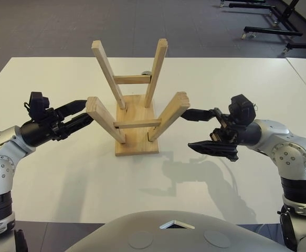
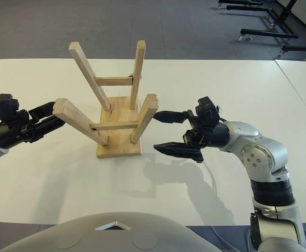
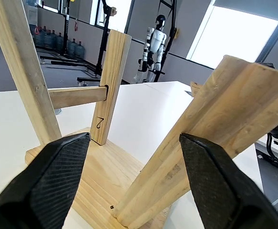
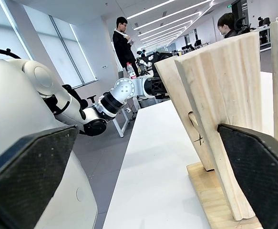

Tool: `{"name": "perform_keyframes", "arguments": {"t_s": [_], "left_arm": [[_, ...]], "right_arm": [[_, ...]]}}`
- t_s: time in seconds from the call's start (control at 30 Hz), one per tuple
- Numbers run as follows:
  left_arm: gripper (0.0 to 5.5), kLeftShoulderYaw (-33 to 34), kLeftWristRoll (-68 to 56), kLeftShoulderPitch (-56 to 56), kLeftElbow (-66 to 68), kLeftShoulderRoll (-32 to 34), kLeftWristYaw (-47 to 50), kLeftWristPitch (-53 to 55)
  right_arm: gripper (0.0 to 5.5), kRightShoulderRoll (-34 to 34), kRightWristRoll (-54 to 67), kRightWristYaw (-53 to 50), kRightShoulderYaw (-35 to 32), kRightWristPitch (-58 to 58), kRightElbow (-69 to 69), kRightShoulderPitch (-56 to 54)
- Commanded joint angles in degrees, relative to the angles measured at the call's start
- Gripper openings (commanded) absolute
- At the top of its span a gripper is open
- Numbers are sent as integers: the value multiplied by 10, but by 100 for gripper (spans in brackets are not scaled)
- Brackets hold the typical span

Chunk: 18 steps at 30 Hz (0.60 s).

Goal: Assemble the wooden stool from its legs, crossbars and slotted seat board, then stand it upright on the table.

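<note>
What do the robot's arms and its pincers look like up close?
The left arm and right arm are rounded silver-grey shells with black joint bands. The left pincer and right pincer are black, each with two long tapered fingers and cross-hatched pads.

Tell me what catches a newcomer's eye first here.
The wooden stool stands upside down, its seat board flat on the white table and four legs splayed upward, joined by crossbars. Either side of it, the left gripper and right gripper are both open, each level with the top of a near leg.
</note>
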Motion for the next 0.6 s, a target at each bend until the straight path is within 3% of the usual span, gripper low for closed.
{"name": "perform_keyframes", "arguments": {"t_s": [0.03, 0.37, 0.6], "left_arm": [[345, -55, -7, -3, -38, -15, -18, 7], [345, -82, 7, 3, -35, -10, -24, -1], [345, -25, 24, 36, -22, -1, -20, -40]], "right_arm": [[537, -5, 21, 28, 13, 21, -24, -13], [537, -43, 25, 54, -17, 30, -26, 18], [537, -86, 12, 98, -26, 52, -9, 38]]}}
